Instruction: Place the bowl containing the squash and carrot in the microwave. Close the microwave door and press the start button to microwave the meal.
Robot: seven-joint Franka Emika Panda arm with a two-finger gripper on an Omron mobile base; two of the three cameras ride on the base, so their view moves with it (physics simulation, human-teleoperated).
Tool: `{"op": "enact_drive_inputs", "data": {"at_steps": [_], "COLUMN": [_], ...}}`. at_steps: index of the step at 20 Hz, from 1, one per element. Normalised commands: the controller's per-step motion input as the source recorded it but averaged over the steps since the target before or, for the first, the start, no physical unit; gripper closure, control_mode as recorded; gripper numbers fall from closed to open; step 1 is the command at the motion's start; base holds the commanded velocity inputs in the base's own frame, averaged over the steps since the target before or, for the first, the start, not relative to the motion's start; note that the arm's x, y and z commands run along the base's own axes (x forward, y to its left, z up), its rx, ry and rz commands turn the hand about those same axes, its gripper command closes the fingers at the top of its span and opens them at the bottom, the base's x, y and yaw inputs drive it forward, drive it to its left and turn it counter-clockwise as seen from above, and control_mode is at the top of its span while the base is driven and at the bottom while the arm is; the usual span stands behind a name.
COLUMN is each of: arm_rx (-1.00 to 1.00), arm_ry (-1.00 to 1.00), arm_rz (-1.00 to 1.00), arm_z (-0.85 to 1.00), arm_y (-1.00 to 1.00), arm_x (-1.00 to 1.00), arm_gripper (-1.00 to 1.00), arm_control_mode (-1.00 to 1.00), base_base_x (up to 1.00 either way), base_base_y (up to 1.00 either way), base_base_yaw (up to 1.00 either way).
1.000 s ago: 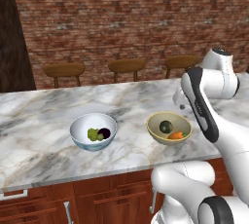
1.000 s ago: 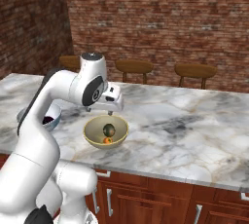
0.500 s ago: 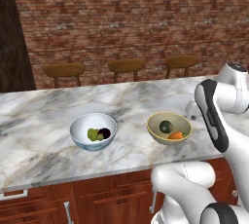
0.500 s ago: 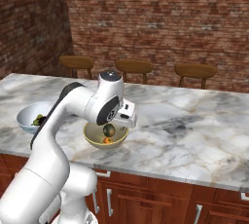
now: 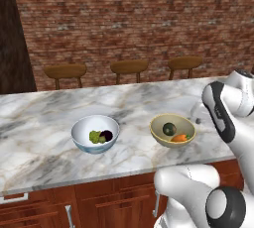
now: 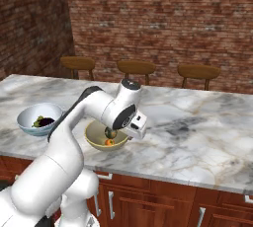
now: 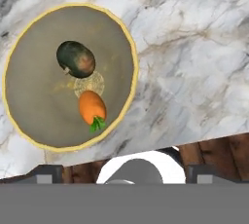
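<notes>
Right now your round tan-beige bowl with the olive-yellow rim [image 7: 70,77] sits below the hand camera, off toward the upper left of the hand view, resting on the grey-veined white marble counter [image 7: 194,57] close to its front edge. Inside it, the small dark green squash [image 7: 76,59] lies beside the short bright orange carrot [image 7: 92,106], whose tiny green top points away from the squash — the two are close, and you cannot tell whether they touch. The bowl's inside is pale and speckled, with a lighter patch at its centre.

From the right base view you see the white arm bent over the bowl [image 6: 105,137], its wrist hanging above the far right rim and hiding part of it. The two-finger gripper [image 7: 121,175] has its jaws spread wide, holding nothing, with its dark tips low at the bottom of the hand view, over the counter's edge rather than over the bowl.

To the bowl's left in the left base view, well apart from it, stands a white bowl with a light-blue outside [image 5: 95,133], holding a yellow-green lumpy vegetable [image 5: 94,136] and a dark purple item [image 5: 106,135]. Behind the counter, three round wooden stools [image 5: 129,67] line up before a red brick wall [image 5: 139,19]. Below the marble run reddish-brown wooden cabinet fronts [image 5: 104,202] with slim silver handles.
</notes>
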Motion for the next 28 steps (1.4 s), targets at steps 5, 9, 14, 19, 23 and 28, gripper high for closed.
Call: {"op": "enact_drive_inputs", "data": {"at_steps": [5, 9, 14, 19, 23, 28], "arm_rx": [0.19, 0.16, 0.07, 0.04, 0.05, 0.05], "arm_ry": [0.1, -0.02, -0.09, -0.06, -0.02, 0.0], "arm_rz": [-0.19, -0.02, 0.0, 0.0, 0.0, 0.0], "arm_z": [-0.36, -0.6, -0.64, -0.3, -0.03, -0.03], "arm_y": [-0.1, 0.0, 0.0, 0.0, 0.0, 0.0], "arm_x": [0.31, 0.11, 0.04, 0.16, 0.29, 0.34], "arm_gripper": [-1.0, -1.0, -1.0, -1.0, -1.0, -1.0], "arm_control_mode": [-1.0, -1.0, -1.0, -1.0, -1.0, -1.0], "base_base_x": [0.0, 0.0, 0.0, 0.0, 0.0, 0.0], "base_base_y": [0.0, 0.0, 0.0, 0.0, 0.0, 0.0], "base_base_yaw": [0.0, 0.0, 0.0, 0.0, 0.0, 0.0]}}
